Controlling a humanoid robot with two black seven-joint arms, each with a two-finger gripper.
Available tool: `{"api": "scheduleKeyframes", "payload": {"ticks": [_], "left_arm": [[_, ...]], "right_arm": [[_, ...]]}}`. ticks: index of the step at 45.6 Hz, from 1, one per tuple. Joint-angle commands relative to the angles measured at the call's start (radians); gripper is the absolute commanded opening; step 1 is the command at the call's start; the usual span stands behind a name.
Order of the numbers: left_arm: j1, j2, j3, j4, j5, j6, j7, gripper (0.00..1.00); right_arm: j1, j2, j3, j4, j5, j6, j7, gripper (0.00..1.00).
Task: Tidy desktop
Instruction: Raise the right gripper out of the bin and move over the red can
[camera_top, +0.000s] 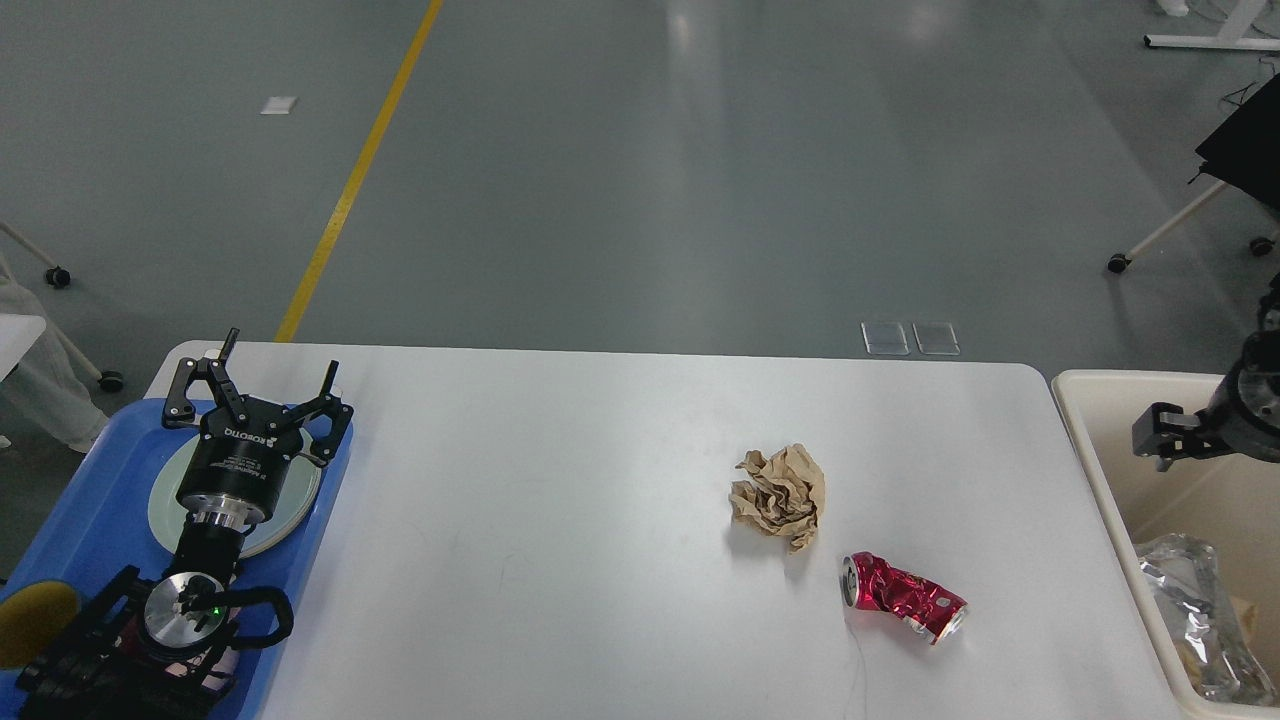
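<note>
The white desktop (560, 520) fills the lower view. A crumpled brown paper ball (780, 495) and a crushed red can (902, 598) lie on its right half, a little apart. My left gripper (279, 366) is open and empty, hovering over the far end of the blue tray (95, 510) and its pale round plate (290, 495). My right gripper (1160, 436) comes in from the right edge above the cream-white bin (1100, 470). Only a dark end of it shows, so I cannot tell its fingers apart.
The bin holds a crumpled silver foil wrapper (1195, 610). A yellow round object (30, 620) lies at the tray's near left corner. Chair legs with castors (1118, 263) stand on the grey floor beyond the table.
</note>
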Motion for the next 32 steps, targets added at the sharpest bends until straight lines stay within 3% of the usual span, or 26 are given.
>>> {"api": "scheduleKeyframes", "payload": {"ticks": [1, 10, 23, 32], "left_arm": [[0.0, 0.0, 0.0, 0.0, 0.0, 0.0, 0.0, 0.97], [0.0, 0.0, 0.0, 0.0, 0.0, 0.0, 0.0, 0.97], [0.0, 0.0, 0.0, 0.0, 0.0, 0.0, 0.0, 0.97], [0.0, 0.0, 0.0, 0.0, 0.0, 0.0, 0.0, 0.97]], "right_arm": [[0.118, 0.077, 0.012, 0.063, 0.008, 0.11, 0.0, 1.0], [0.353, 0.097, 0.129, 0.263, 0.022, 0.147, 0.0, 1.0], [0.473, 0.166, 0.236, 0.426, 0.026, 0.153, 0.002, 1.0], [0.464, 0.183, 0.241, 0.432, 0.026, 0.11, 0.005, 1.0]]}}
